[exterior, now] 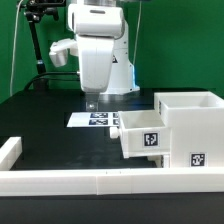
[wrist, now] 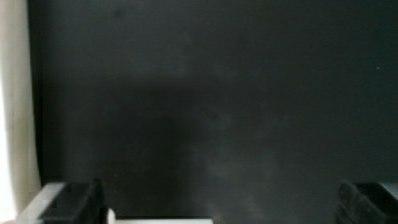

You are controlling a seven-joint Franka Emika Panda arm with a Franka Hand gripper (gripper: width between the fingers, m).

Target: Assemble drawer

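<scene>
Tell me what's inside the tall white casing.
The tall white plastic boxy casing holds a small white tagged tray, partly slid in and sticking out. Its upper compartment's interior is hidden by the walls.

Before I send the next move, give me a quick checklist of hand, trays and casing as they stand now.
1. Hand empty: ok. The wrist view shows mostly bare black table and a strip of white between its fingertips.
2. Hand open: ok, jaws stand wide apart.
3. Hand clear of parts: ok. It hangs near the marker board, touching nothing.
4. Tray seated in the casing: not ok. It juts out of the casing's front toward the exterior view's left.
5. Second tray located: cannot tell. Only one tray is distinguishable.
6. Casing upright by the rim wall: ok.
</scene>
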